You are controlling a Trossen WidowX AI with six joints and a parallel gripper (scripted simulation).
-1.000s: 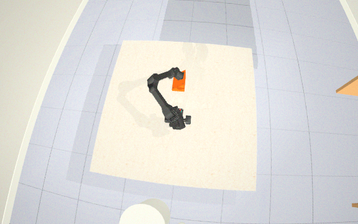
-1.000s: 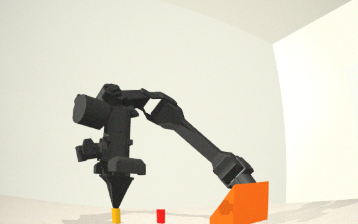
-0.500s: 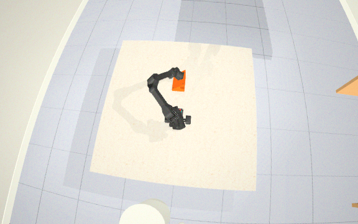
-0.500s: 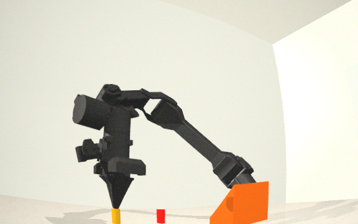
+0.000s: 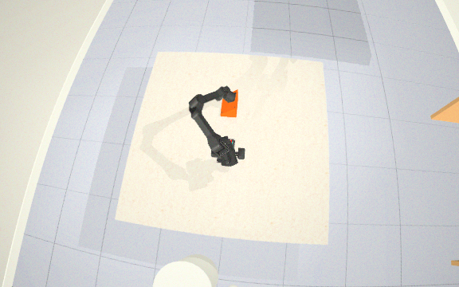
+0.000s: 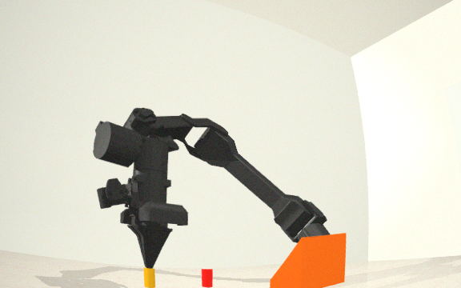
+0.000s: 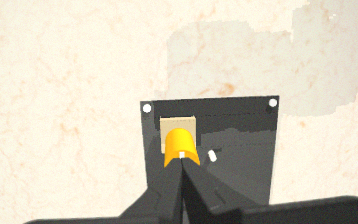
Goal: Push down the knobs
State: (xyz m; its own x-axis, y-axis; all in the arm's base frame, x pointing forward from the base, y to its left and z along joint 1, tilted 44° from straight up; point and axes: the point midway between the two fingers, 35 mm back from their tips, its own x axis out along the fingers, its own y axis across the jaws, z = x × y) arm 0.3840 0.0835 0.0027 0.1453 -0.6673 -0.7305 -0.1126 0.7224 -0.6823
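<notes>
The dark circuit board [image 7: 250,172] shows in the wrist view, partly hidden by the fingers. A beige potentiometer [image 7: 178,123] stands near its far left corner. The yellow knob [image 6: 149,278] [image 7: 180,141] is above that potentiometer; the gap beneath it cannot be judged. My gripper [image 6: 149,267] [image 7: 180,165] is shut and empty, pointing down, with its joined fingertips at the top of the yellow knob. The red knob [image 6: 206,278] stands apart to the right in the exterior view, its top slightly lower than the fingertips. Its potentiometer is not visible.
An orange block [image 5: 229,110] [image 6: 322,260] stands at the arm's base. The board has white corner spots [image 7: 147,108] [image 7: 273,102] and a small white piece [image 7: 212,156] right of the yellow knob. The arm covers most of the board in the top view.
</notes>
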